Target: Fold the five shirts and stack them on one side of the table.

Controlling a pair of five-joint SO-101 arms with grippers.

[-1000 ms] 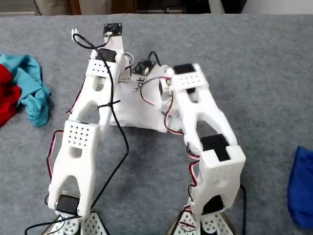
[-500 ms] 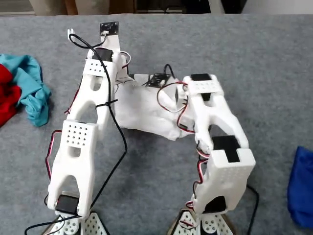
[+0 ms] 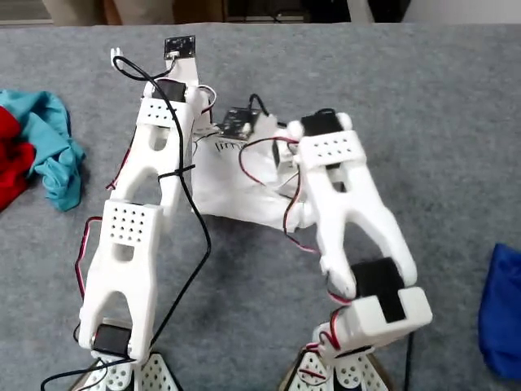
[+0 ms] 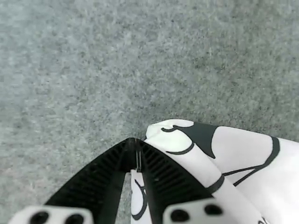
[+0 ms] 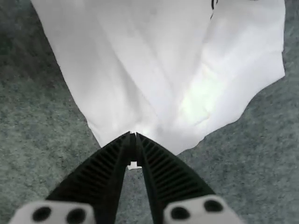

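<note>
Tabletop (image 3: 440, 98): grey, carpet-like cover; wooden furniture beyond the far edge.
White shirt (image 3: 236, 179): crumpled mid-tabletop between both arms.
Left pincer (image 4: 135, 154): closed, pinching the shirt's printed edge.
Right pincer (image 5: 134, 149): closed on its plain hem.
Sides: teal shirt (image 3: 49, 155) and red shirt (image 3: 10, 155) far left, blue shirt (image 3: 501, 309) far right.

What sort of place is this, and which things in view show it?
Probably a robotics lab bench, not a home: a left arm and right arm with exposed wiring, a grey carpet-like table cover, and a white shirt between them.
</note>
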